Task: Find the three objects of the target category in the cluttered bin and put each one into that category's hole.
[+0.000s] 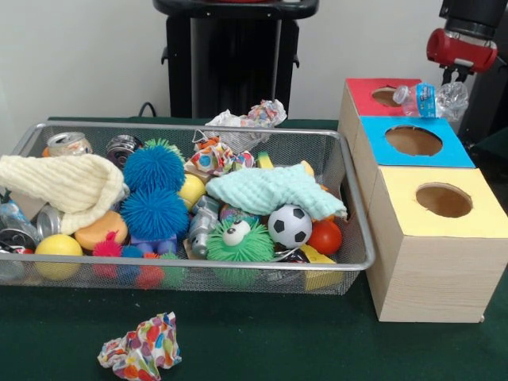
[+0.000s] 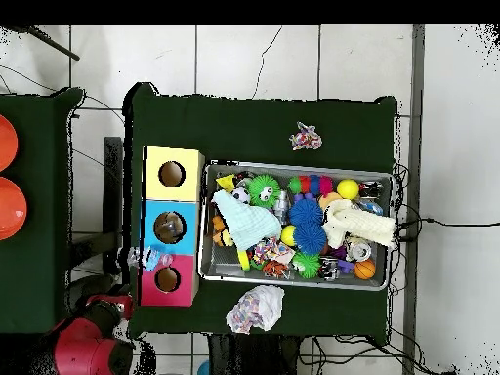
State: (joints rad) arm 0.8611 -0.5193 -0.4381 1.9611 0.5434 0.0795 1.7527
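My gripper (image 1: 454, 79) hangs at the far right, shut on a crushed clear bottle with a blue label (image 1: 429, 99). The bottle hovers just right of the round hole (image 1: 386, 96) in the red-topped box (image 1: 359, 89). In the overhead view the bottle (image 2: 147, 258) and gripper (image 2: 133, 260) sit at the outer edge of the red box (image 2: 148, 283), beside its hole (image 2: 168, 279). The wire mesh bin (image 1: 350, 178) is full of clutter. Another clear bottle with blue (image 1: 11, 214) seems to lie at its left end, under a cream cloth (image 1: 67, 182).
The blue-topped box (image 1: 456, 151) and yellow-topped box (image 1: 484, 216) stand in line with the red one. The bin (image 2: 293, 165) holds spiky balls, cans, a soccer ball and cloths. Crumpled colourful paper (image 1: 141, 349) lies in front of it, another wad (image 1: 248, 119) behind.
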